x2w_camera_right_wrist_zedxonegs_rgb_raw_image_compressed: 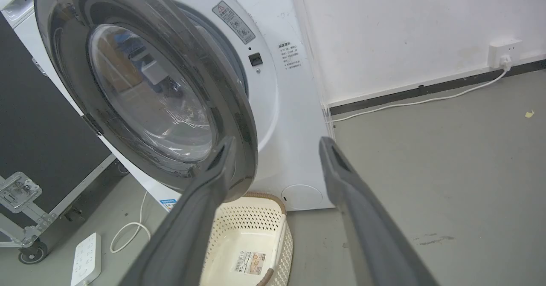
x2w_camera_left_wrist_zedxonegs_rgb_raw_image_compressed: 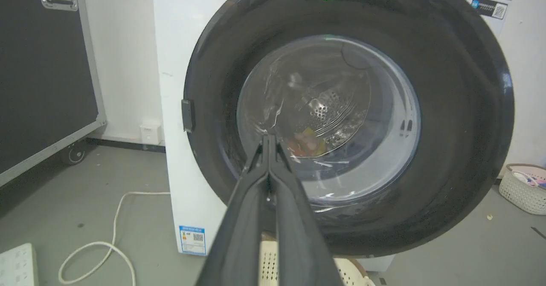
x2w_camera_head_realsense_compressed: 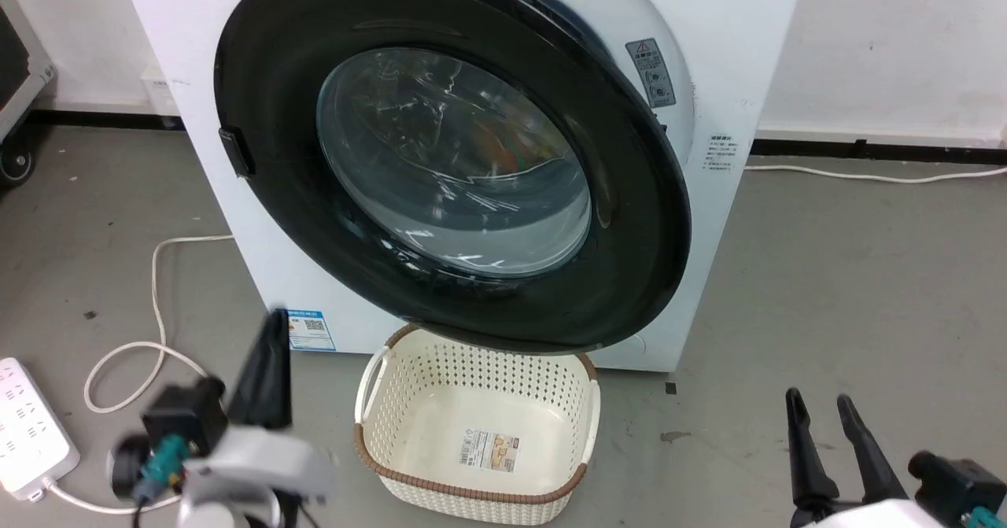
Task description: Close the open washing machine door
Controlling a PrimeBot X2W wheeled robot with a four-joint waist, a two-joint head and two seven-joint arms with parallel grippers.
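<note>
Nearest, the left gripper [x2w_camera_left_wrist_zedxonegs_rgb_raw_image_compressed: 268, 139] is clenched, empty and aimed at the door [x2w_camera_head_realsense_compressed: 260, 103]; the right gripper [x2w_camera_head_realsense_compressed: 820, 406] is spread and empty. We find the door ajar before the washer [x2w_camera_head_realsense_compressed: 732, 24], above the basket [x2w_camera_head_realsense_compressed: 472, 374]. We advise pushing steadily on the rim's free right side until it latches. Blue sticker [x2w_camera_head_realsense_compressed: 307, 330] bears a QR code; warning label [x2w_camera_head_realsense_compressed: 651, 72] print illegible.
</note>
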